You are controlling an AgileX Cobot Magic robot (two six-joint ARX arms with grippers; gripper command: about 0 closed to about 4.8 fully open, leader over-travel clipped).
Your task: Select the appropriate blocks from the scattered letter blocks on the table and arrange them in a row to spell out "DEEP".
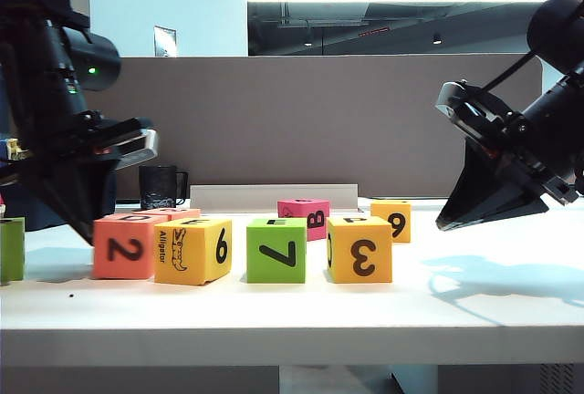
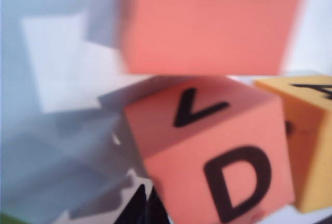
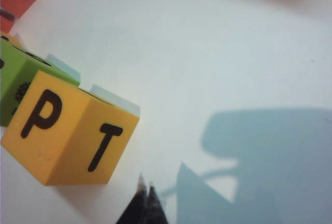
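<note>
1. Four cubes stand in a row near the front of the white counter [image 1: 274, 307], seen from the exterior view.
2. From left to right they are the coral cube [image 1: 125, 246] with "2" on its near face, the alligator cube [image 1: 192, 250] with "6", the green cube [image 1: 276, 249] with "7", and the yellow cube [image 1: 359, 248] with "3".
3. The coral and alligator cubes touch; small gaps part the green cube from its neighbours.
4. The left wrist view shows the coral cube [image 2: 218, 151] close up, with "D" on the face toward the camera.
5. The right wrist view shows the yellow cube [image 3: 67, 130] bearing "P" and "T", with the green cube [image 3: 15, 76] beside it.
6. Behind the row sit a pink cube [image 1: 305, 217] marked "B" and a small yellow cube [image 1: 391, 220] marked "9".
7. Another green cube [image 1: 11, 248] is at the far left edge.
8. The left jaws [image 2: 145, 208] are together, holding nothing, just beside the coral cube at the row's left end.
9. The right jaws [image 3: 145, 195] are also together and empty, above the counter, near the yellow cube.
10. A dark mug [image 1: 161, 186] stands at the back.
</note>
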